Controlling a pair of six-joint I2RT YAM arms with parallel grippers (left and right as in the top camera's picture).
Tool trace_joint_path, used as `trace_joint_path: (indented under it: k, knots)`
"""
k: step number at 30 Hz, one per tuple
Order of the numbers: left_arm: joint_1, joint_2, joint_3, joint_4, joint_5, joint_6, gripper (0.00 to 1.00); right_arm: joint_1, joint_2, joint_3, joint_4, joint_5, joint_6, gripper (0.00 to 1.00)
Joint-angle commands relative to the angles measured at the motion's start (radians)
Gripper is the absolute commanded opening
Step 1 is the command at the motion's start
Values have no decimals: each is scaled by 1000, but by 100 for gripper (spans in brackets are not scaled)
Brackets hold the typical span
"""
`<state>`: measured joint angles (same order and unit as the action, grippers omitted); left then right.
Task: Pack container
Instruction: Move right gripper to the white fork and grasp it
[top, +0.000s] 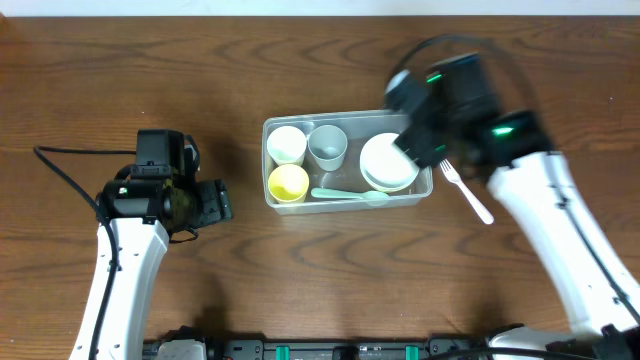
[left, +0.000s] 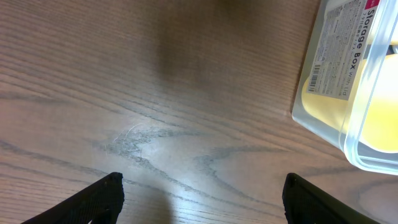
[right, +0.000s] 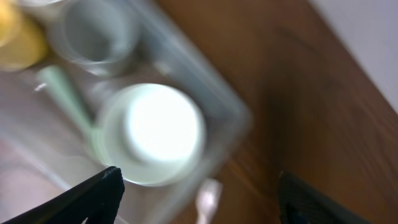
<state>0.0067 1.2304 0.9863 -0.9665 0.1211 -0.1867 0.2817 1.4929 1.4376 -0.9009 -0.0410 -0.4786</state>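
The clear rectangular container (top: 275, 197) stands mid-table. It holds a white cup (top: 287, 144), a grey cup (top: 328, 146), a yellow cup (top: 288, 182), a white bowl (top: 388, 162) and a pale green spoon (top: 348, 195). A white plastic fork (top: 467, 191) lies on the table just right of it. My right gripper (right: 199, 199) is open and empty above the container's right end; its view is blurred and shows the bowl (right: 152, 134) and fork (right: 207, 199). My left gripper (left: 202, 199) is open and empty over bare table left of the container (left: 323, 118).
The table is dark brown wood (top: 300, 280). A black cable (top: 60, 170) runs from the left arm across the table's left side. A pale wall or floor strip shows beyond the table's far edge (top: 320, 8).
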Motion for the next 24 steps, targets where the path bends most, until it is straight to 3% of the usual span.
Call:
trace_joint_path:
  k: [1,8,18,24]
  knots:
    - [6,-2,-2,-5,-1,-10,82,-136,0,8,-46,-17,63,82]
    - [6,-2,-2,-4,-1,-10,82,-329,101,-43,-113,-49,-6,82]
    - [6,-2,-2,-3,-1,-10,82,-300,286,-98,-136,-38,-193,81]
    - [6,-2,-2,-4,-1,-10,82,-278,393,-105,-141,-35,-219,79]
